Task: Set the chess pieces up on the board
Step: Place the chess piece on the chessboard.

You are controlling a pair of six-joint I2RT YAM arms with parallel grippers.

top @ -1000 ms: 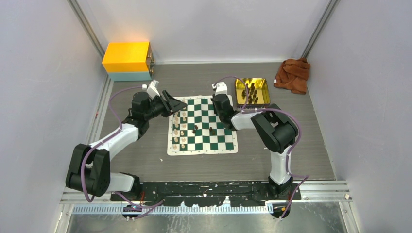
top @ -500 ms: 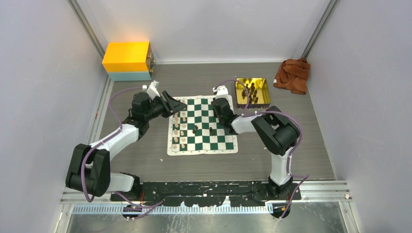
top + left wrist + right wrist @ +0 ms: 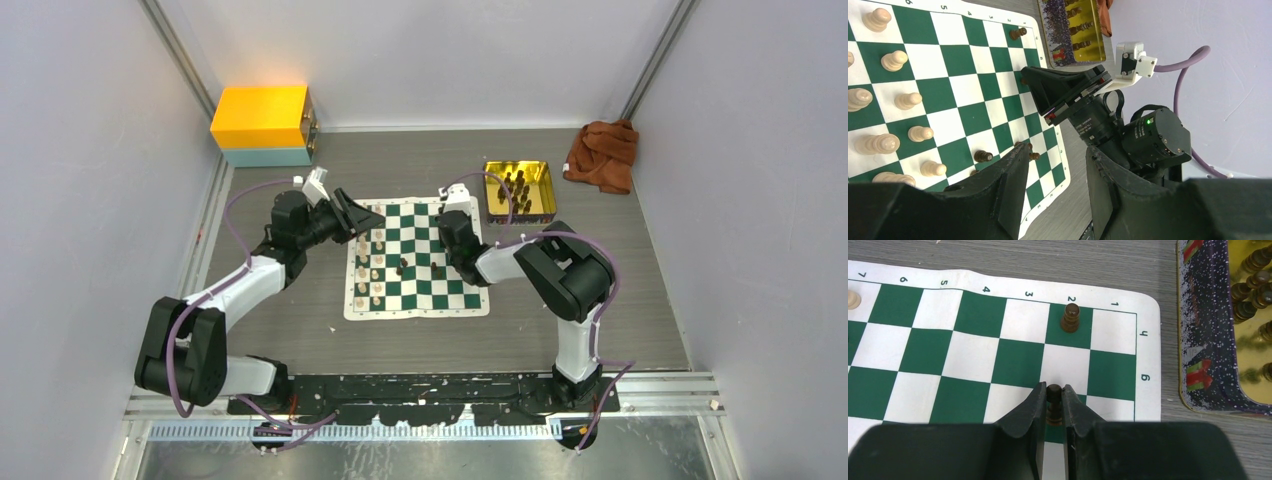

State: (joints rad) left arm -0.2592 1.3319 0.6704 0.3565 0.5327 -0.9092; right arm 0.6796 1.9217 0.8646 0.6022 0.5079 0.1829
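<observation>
Chess pieces (image 3: 920, 133) partly set on the board (image 3: 450, 290)
Gold tray (image 3: 1205, 340) holds dark pieces (image 3: 1254, 282); right pincer (image 3: 1054, 388) clamps one dark piece (image 3: 1053, 412); left pincer (image 3: 1058, 150) stands partly open, empty.

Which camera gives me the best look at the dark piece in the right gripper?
Right wrist: the dark piece stands upright, pinched in the right gripper, near the edge of the board. Top external hides it under the arm; left wrist shows only that gripper's side.
</observation>
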